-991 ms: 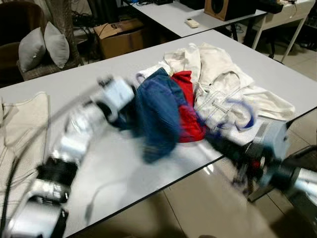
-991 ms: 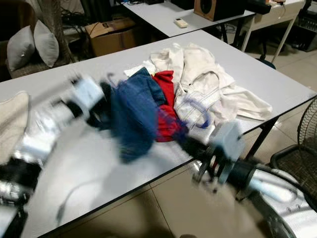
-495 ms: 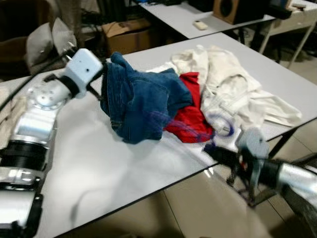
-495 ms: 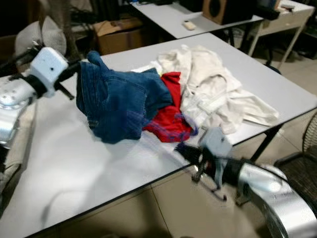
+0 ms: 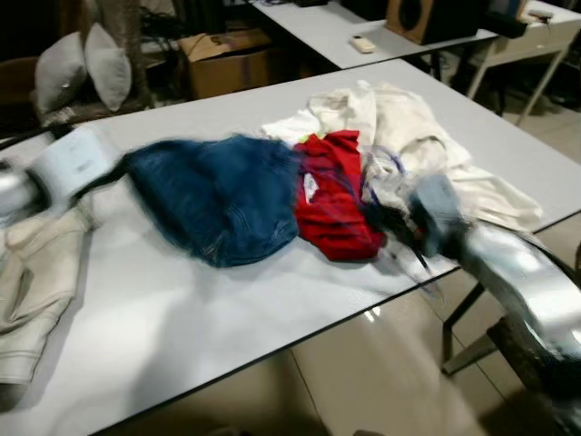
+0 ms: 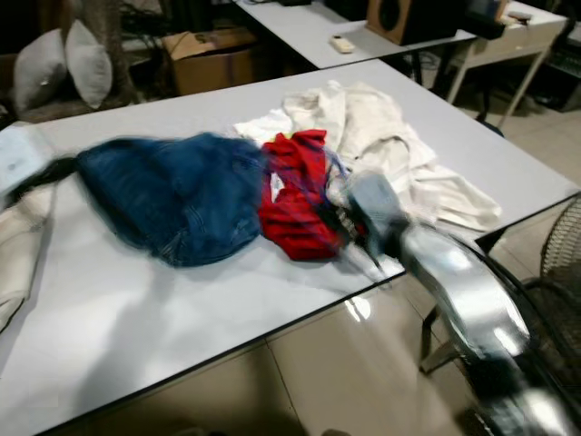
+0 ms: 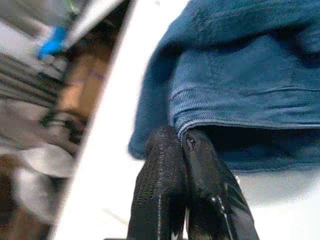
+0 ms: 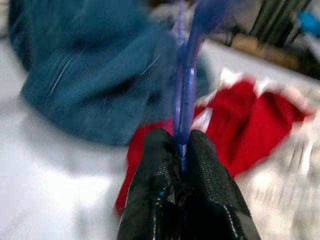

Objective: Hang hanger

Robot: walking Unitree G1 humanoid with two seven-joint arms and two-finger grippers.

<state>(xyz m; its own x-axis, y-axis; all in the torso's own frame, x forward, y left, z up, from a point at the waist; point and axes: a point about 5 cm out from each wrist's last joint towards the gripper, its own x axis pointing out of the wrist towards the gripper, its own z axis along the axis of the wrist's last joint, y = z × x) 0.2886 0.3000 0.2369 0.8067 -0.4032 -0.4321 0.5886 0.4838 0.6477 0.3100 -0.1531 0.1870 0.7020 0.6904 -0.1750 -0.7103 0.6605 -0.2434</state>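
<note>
1. A large white rectangular bench (image 5: 227,300) carries a heap of clothes; a second white table (image 5: 318,23) stands behind it, farther from the robot.
2. A crumpled blue denim garment (image 5: 218,195) lies near the middle of the bench, blurred by motion, just beside the red cloth and touching it.
3. A pile of cream-white cloth garments (image 5: 408,136) lies on the far side of the red cloth from the denim, spreading toward the bench's corner.
4. A folded beige cloth (image 5: 32,263) lies at the bench's edge, on the far side of the denim from the red cloth.
5. A crumpled red cloth garment (image 5: 331,200) lies between the denim and the cream-white pile.
6. A brown cardboard box (image 5: 227,59) sits on the floor and two grey cushions (image 5: 86,64) sit on a chair beyond the bench.
7. The right gripper (image 8: 182,150) is over the bench edge beside the red cloth; its jaws are pressed together, pinching a thin translucent purple plastic hanger (image 8: 186,85), which stands up from the fingers in front of the denim and red cloth.
8. The left gripper (image 7: 181,142) is at the denim's far end from the red cloth, jaws pressed together, pinching the denim's hem.
</note>
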